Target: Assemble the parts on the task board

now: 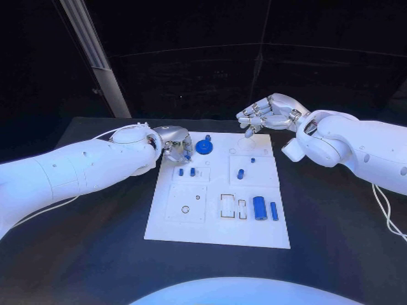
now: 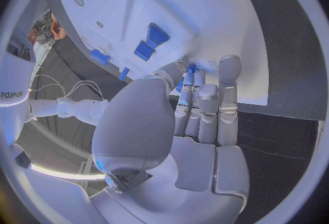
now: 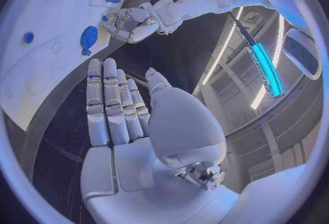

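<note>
The left hand (image 1: 172,142) is lowered over the far left corner of the white board (image 1: 217,232), fingers curled together, probably so that a small blue piece (image 2: 192,68) seen at the fingertips can be worked; whether it is pinched cannot be told. A round blue knob (image 1: 203,147) lies just beside those fingers. The right hand (image 1: 272,114) is held above the board's far edge, fingers loosely apart and empty, seemingly kept clear.

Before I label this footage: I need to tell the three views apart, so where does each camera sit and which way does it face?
Head view: on the robot's head, looking down at the white board; both arms enter, left hand, right hand.
Left wrist view: behind the left hand, facing the board's edge.
Right wrist view: behind the right hand, facing across the board to the left hand.
Shared: all show the board; head and right wrist views show the round blue part.
</note>
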